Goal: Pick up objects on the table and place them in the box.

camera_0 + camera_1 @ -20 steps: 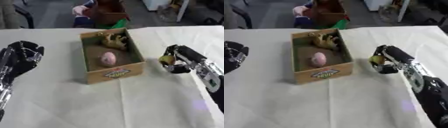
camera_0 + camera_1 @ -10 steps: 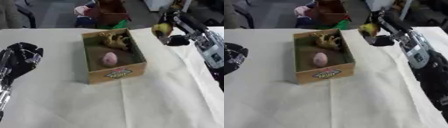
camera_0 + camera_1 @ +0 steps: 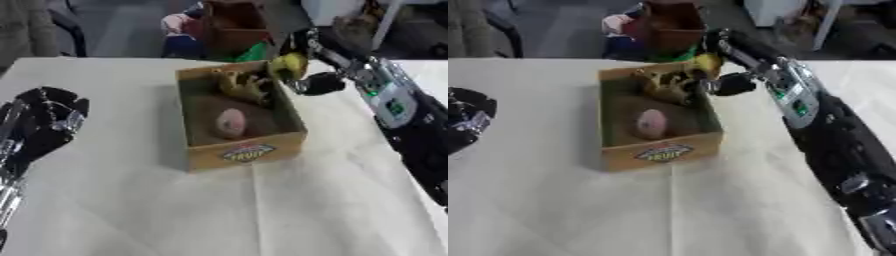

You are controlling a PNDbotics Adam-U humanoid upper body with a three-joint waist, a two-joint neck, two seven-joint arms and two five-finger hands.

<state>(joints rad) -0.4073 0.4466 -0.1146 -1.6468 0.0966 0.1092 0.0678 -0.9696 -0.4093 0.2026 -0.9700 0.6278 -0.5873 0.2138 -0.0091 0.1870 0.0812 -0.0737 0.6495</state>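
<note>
**Yellow object held over the box's far corner**

The black left hand point(image 3: 44, 122) rests at the left edge, fingers relaxed, empty. The brown cardboard box point(image 3: 248, 152) holds a pink egg-shaped object point(image 3: 231, 123). The right hand point(image 3: 306, 75) curls around a small yellow rounded object point(image 3: 287, 65) above the box's far right corner.
</note>
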